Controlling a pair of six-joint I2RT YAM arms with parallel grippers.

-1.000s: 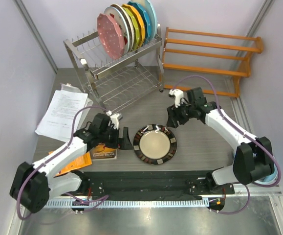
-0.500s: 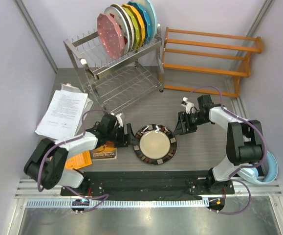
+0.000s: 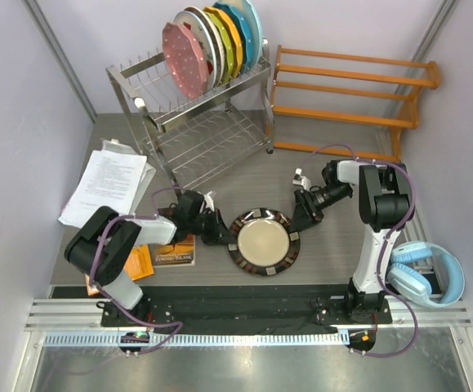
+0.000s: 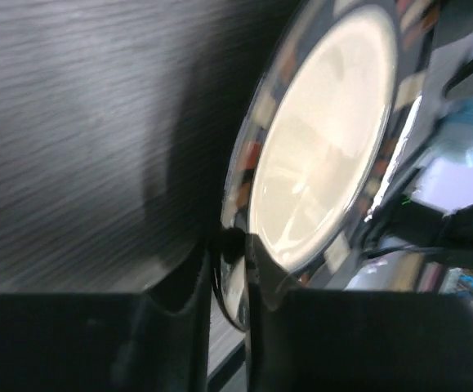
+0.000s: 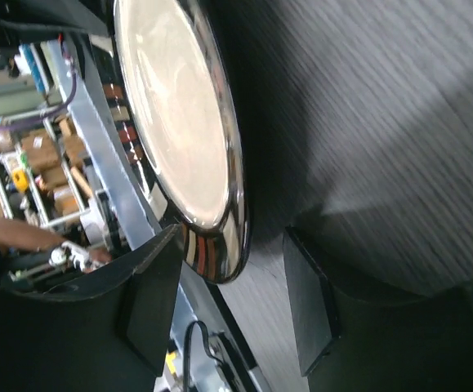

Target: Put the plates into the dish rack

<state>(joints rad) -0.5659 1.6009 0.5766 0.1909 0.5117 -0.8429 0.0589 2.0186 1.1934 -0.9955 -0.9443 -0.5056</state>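
The dark brown-rimmed plate (image 3: 264,243) with a beige centre lies on the table between both arms. My left gripper (image 3: 222,232) is shut on its left rim; in the left wrist view the fingers (image 4: 229,263) pinch the edge of the plate (image 4: 326,139). My right gripper (image 3: 301,217) is open at the plate's right rim. In the right wrist view the rim of the plate (image 5: 179,122) sits between the spread fingers of my right gripper (image 5: 229,304), apart from both. The dish rack (image 3: 195,122) stands at the back, with the pink polka-dotted plate (image 3: 183,59) and a white plate (image 3: 203,39) upright in its top tier.
Yellow-green, orange and blue plates (image 3: 234,33) stand in the same tier. An orange wooden shelf (image 3: 350,90) is at the back right. Papers (image 3: 105,188) and an orange booklet (image 3: 171,253) lie at the left. Blue headphones (image 3: 428,273) rest at the right edge.
My left gripper slid right to the plate's left rim and shut on it. My right gripper came down and toward me to the plate's right rim, narrowing a little. The plate shifted slightly.
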